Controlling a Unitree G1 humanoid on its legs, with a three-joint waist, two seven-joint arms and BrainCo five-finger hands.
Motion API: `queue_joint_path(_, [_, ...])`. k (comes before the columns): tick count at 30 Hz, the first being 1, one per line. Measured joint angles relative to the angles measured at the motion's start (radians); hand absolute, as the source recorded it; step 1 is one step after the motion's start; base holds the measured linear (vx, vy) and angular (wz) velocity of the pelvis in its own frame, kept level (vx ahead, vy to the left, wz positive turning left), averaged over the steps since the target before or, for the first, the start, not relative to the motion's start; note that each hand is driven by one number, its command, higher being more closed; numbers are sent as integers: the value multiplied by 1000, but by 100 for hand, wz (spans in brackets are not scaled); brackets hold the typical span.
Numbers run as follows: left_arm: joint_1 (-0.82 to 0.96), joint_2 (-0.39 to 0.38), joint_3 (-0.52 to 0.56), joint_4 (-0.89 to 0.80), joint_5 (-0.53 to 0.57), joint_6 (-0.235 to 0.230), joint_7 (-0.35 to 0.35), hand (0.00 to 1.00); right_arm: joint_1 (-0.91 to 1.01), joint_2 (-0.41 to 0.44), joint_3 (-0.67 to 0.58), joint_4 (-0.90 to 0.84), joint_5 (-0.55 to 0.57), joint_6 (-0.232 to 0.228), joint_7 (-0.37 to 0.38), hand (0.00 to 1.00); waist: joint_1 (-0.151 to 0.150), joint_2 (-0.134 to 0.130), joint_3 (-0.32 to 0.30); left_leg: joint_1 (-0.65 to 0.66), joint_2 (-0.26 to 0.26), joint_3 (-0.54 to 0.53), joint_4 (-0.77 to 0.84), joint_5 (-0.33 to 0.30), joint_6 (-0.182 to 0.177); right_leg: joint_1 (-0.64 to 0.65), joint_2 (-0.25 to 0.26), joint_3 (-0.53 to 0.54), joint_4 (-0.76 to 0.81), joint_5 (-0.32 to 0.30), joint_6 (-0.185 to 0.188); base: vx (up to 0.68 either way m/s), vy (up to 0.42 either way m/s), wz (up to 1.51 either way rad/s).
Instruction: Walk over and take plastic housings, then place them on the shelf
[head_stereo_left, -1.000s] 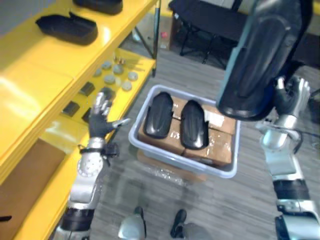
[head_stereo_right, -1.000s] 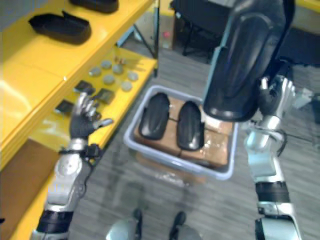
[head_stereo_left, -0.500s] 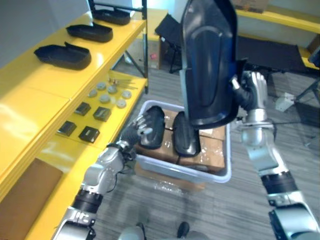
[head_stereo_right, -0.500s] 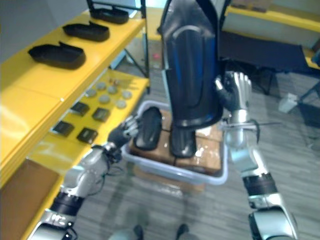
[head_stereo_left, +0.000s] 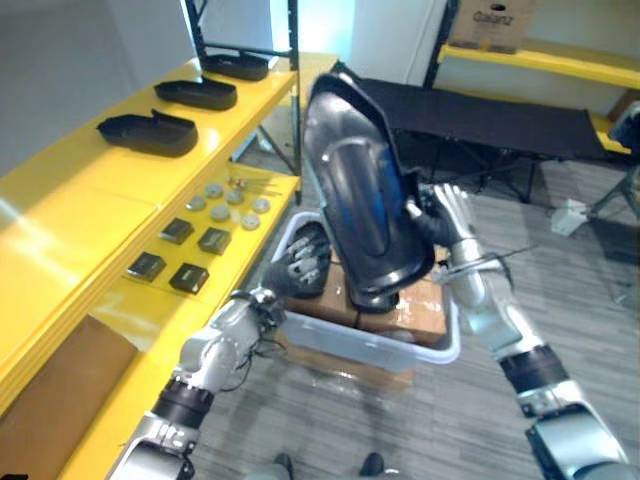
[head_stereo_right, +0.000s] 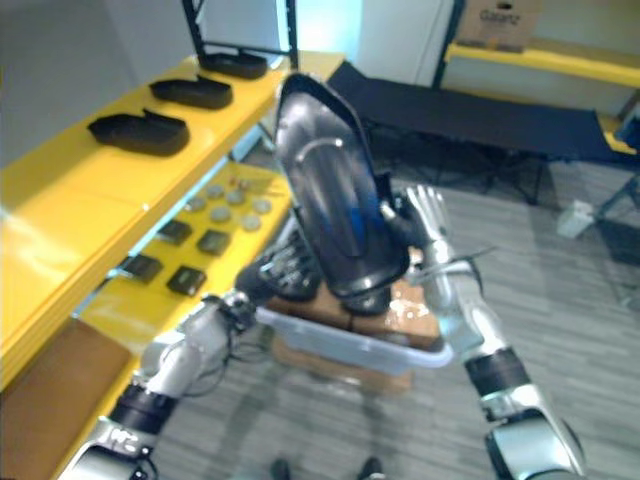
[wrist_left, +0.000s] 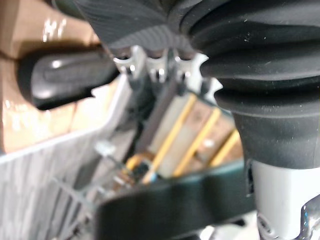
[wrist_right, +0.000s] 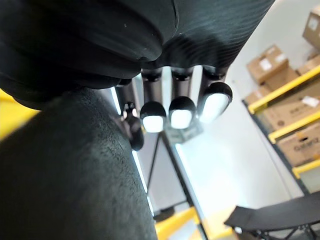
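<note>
Yellow shelf (head_stereo_left: 60, 210) runs along the robot's left; 3 black shelved housings (head_stereo_left: 145, 132) sit toward the far end of its top tier. Grey bin (head_stereo_left: 445, 350) stands on the floor beside the shelf's lower edge, cardboard inside.

Risk: held housing (head_stereo_left: 360, 210) is big, upright and seemingly gripped at 1 edge. It will likely swing or slip from the right hand (head_stereo_left: 447, 215) on a turn toward the shelf, and its top could clip the shelf's front edge. It also screens much of the bin from the head views.

Right hand: fingers clamped on the held housing's right rim; housing hangs above the bin's middle. Left hand (head_stereo_left: 298, 270) is over the bin's left edge, at a binned housing (wrist_left: 60, 82); whether it grips, cannot tell.
</note>
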Motion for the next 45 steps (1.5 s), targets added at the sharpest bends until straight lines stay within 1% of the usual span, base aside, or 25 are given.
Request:
queue_joint_path(4, [-19, -22, -4, -1, 1, -4, 1, 0, 0, 19, 29, 41, -2, 0, 6, 100, 0, -6, -9, -1, -3, 0, 0, 3, 0, 3, -1, 0, -11, 11, 3, 0, 8, 0])
queue_joint_path(9, [-35, -29, -32, -5, 7, -10, 6, 0, -3, 31, 34, 67, -25, -2, 17, 100, 1, -6, -9, -1, -6, -3, 0, 3, 1, 5, -3, -2, -11, 12, 4, 5, 20, 1])
queue_joint_path(12, [-35, -32, -39, -5, 17, -10, 8, 0, -10, 31, 67, 77, -29, -2, 17, 100, 0, -6, -9, 0, -6, -3, 0, 3, 1, 6, -2, -2, -11, 12, 4, 0, 0, 0])
queue_joint_path(17, [-35, -39, -69, -5, 57, -10, 18, 0, -39, 57, 93, 124, -28, -3, 18, 100, 1, -6, -10, 15, -6, -5, 0, 2, 1, 22, -3, -4, -12, 12, 4, -3, 6, 0])
queue_joint_path(21, [-34, -60, -74, -5, 125, -9, 26, 0, -56, 73, 121, 129, -27, -4, 17, 100, 6, -6, -10, 13, -6, -6, 1, 2, 1, 21, -3, -4, -12, 12, 4, 0, 0, 0])
queue_joint_path(23, [-34, -62, -82, -5, 161, -9, 44, 0, -65, 79, 136, 149, -21, -4, 16, 100, 9, -6, -10, 13, -6, -6, 1, 2, 1, 21, -3, -4, -12, 12, 4, 0, 0, 0])
queue_joint_path(25, [-34, -63, -88, -5, 173, -9, 47, 0, -65, 81, 137, 152, -20, -4, 16, 100, 11, -6, -10, 13, -6, -7, 1, 2, 1, 21, -3, -4, -12, 13, 4, 0, 0, 0])
queue_joint_path(26, [-34, -61, -91, -5, 202, -9, 59, 0, -65, 84, 137, 153, -20, -4, 16, 100, 12, -6, -10, 13, -6, -7, 1, 2, 1, 21, -3, -5, -12, 13, 4, 0, 0, 0])
queue_joint_path(29, [-34, -62, -95, -5, 216, -11, 87, 0, -65, 86, 137, 157, -20, -4, 16, 100, 13, -6, -10, 13, -7, -8, 1, 2, 1, 21, -3, -5, -12, 13, 4, 0, 0, 0])
queue_joint_path(30, [-34, -63, -96, -5, 244, -11, 103, 0, -65, 87, 137, 160, -20, -4, 16, 100, 14, -6, -10, 13, -7, -9, 1, 2, 1, 21, -3, -6, -12, 13, 4, 0, 0, 0])
queue_joint_path(33, [-33, -66, -96, -5, 251, -13, 125, 0, -65, 90, 137, 161, -20, -4, 15, 100, 16, -6, -10, 13, -7, -9, 1, 2, 1, 22, -3, -6, -12, 13, 4, 0, 0, 0])
queue_joint_path(36, [-22, -79, -90, -5, 291, -33, 162, 0, -65, 91, 137, 161, -20, -6, 13, 100, 17, -6, -10, 13, -7, -9, 1, 2, 1, 22, -3, -6, -12, 13, 4, 0, 0, 0])
queue_joint_path(38, [-13, -94, -71, -5, 309, -35, 172, 0, -64, 97, 137, 161, -20, -8, 12, 100, 17, -6, -10, 13, -7, -9, 2, 2, 1, 22, -3, -5, -12, 13, 4, 0, 0, 0])
queue_joint_path(40, [-10, -101, -59, -5, 328, -39, 190, 0, -55, 99, 136, 160, -20, -18, -8, 100, 22, -6, -10, 13, -7, -9, 2, 2, 1, 22, -3, -5, -12, 13, 4, 0, 0, 0])
queue_joint_path(41, [-7, -101, -58, -6, 328, -47, 198, 0, -49, 99, 134, 160, -20, -33, -18, 100, 23, -6, -10, 14, -7, -9, 2, 2, 1, 22, -3, -5, -12, 13, 4, 0, 0, 0])
queue_joint_path(44, [19, -107, -39, -10, 328, -65, 205, 0, -32, 99, 134, 147, -20, -59, -37, 100, 24, -6, -10, 14, -7, -8, 1, 2, 1, 22, -3, -4, -12, 13, 4, 0, 0, 0])
queue_joint_path(45, [33, -115, -25, -14, 328, -68, 211, 0, -25, 101, 134, 145, -22, -76, -52, 100, 24, -6, -10, 14, -7, -8, 1, 2, 1, 22, -2, -4, -12, 13, 4, 0, 0, 0])
